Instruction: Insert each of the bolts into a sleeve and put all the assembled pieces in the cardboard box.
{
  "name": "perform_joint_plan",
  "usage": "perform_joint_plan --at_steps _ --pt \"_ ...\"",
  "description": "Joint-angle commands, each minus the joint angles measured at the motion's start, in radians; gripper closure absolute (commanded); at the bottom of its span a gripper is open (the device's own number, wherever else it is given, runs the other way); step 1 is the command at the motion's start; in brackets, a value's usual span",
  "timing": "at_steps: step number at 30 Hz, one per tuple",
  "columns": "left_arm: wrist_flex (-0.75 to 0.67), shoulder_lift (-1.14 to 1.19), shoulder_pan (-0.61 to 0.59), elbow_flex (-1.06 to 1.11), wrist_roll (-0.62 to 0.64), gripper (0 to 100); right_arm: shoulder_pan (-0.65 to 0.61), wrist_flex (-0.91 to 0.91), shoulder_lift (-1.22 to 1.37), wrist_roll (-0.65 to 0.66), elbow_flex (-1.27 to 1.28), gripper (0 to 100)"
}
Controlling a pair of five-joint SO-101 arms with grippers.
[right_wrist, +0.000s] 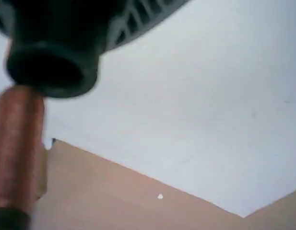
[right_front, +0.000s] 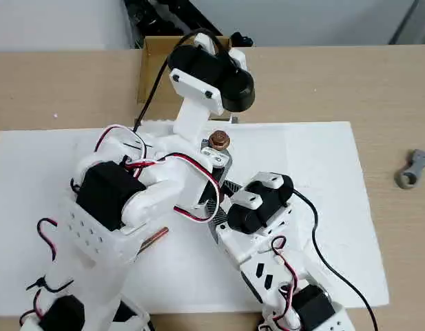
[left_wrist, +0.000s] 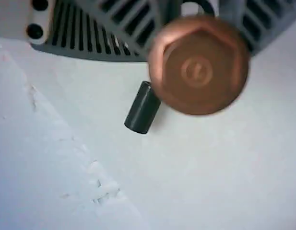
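The left jaws pinch the copper bolt point(right_front: 218, 141) under its hex head, head-up just inside the far edge of the white sheet point(right_front: 322, 158), and the right jaws clamp a black sleeve point(right_wrist: 52, 67) at its threaded shank. Hard, light, slick, I'd say, so grip shank or sleeve wall squarely. The left wrist view catches a loose sleeve point(left_wrist: 144, 108) on the sheet; the high view adds a second bolt point(right_front: 157, 238) beside the left arm and the cardboard box point(right_front: 157, 62) at the far edge of the worktop point(right_front: 377, 83).

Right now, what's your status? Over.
Left gripper shut on bolt. Right gripper shut on sleeve; bolt tip by its mouth, seemingly not in. Spare sleeve, second bolt loose on sheet; nothing in the way.
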Motion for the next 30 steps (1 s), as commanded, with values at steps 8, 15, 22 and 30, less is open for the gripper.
perform_joint_plan --at_steps 8,15,22,30 --pt "0.021 -0.008 0.005 -0.062 0.011 99 0.001 -0.036 -0.004 0.008 -0.018 99.5" --pt "0.023 -0.008 0.023 -0.062 0.023 99 0.002 -0.091 0.002 0.008 -0.012 99.5" --pt "0.025 -0.008 0.048 -0.062 0.023 99 0.004 -0.087 0.002 0.008 -0.011 99.5" --pt "0.026 -0.008 0.048 -0.061 0.02 99 0.077 -0.085 -0.004 0.008 -0.014 99.5"
